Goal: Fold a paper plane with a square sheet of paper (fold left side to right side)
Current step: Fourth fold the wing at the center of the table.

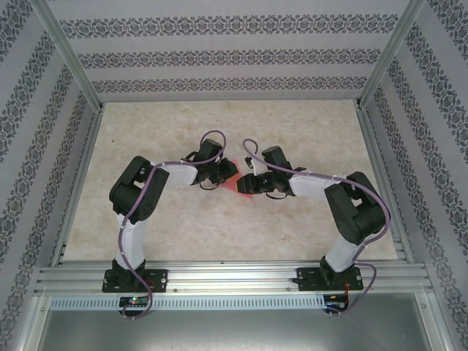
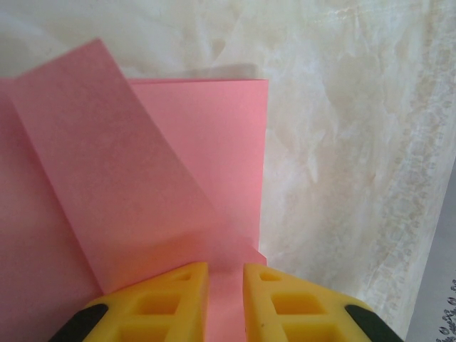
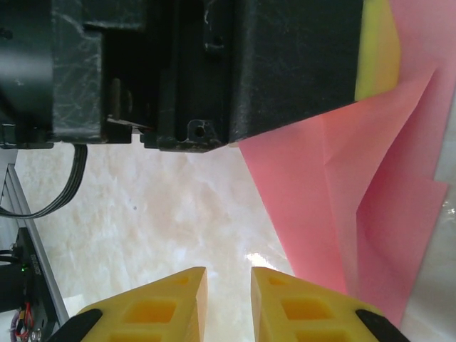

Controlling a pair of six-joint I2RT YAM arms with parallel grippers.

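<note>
From my remote seat, the square sheet of paper (image 2: 214, 135) lay mid-table between the two arms, already creased, with one flap standing up off the layers beneath. The left gripper (image 2: 226, 274) sat right over its near edge, jaws only narrowly apart with paper showing in the gap; I could not tell whether the tips pressed on it. The right gripper (image 3: 228, 279) hovered over bare table (image 3: 164, 214) just beside the sheet's pointed edge, jaws slightly apart and empty. I judged the paper light, limp and springy, likely to slide on the smooth top and to crumple under a hard pinch, so I reckoned the raised flap's free edge the place to grip.
</note>
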